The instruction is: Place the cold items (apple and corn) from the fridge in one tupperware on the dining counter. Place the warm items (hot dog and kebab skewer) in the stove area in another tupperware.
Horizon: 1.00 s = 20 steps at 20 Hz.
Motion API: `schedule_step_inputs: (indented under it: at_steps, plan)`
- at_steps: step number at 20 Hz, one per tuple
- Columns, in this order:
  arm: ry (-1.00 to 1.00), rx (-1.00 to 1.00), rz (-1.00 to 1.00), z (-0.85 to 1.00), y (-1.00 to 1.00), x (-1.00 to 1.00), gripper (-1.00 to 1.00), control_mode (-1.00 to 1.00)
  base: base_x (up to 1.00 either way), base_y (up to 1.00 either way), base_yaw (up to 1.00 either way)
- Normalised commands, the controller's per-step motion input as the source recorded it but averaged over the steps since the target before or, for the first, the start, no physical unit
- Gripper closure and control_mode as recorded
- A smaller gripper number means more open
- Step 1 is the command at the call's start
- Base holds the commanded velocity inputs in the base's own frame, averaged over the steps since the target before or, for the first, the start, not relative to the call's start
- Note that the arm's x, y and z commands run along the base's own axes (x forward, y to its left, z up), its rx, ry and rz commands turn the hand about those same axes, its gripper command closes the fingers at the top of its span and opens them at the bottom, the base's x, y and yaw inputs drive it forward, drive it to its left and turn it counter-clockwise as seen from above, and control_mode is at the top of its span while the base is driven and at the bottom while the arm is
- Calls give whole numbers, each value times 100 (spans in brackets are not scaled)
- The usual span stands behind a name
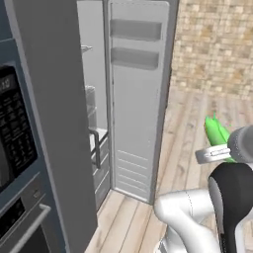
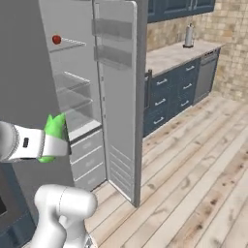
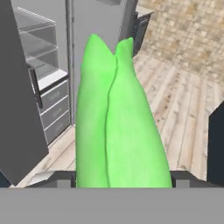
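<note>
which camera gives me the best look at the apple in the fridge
The right base view: the apple sits small and red on an upper glass shelf of the open fridge. I can't make it out in the left base view or the hand view.

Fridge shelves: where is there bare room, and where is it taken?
The fridge's top shelf carries the apple at its left end; the rest of it is bare. The two glass shelves below look bare. In front, the gripper holds the corn, so that approach is crowded.
</note>
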Motion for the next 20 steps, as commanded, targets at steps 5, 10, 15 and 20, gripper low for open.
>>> schedule_step_inputs:
  at_steps: [5,10,15,20]
  plan:
    - [0,0,0,0,0,0,100,100,-32,0,-71]
    - [0,0,0,0,0,0,100,100,-46,-10,-45]
    - [0,0,0,0,0,0,100,100,-32,-37,-30]
    - [0,0,0,0,0,0,100,100,-7,-84,-13]
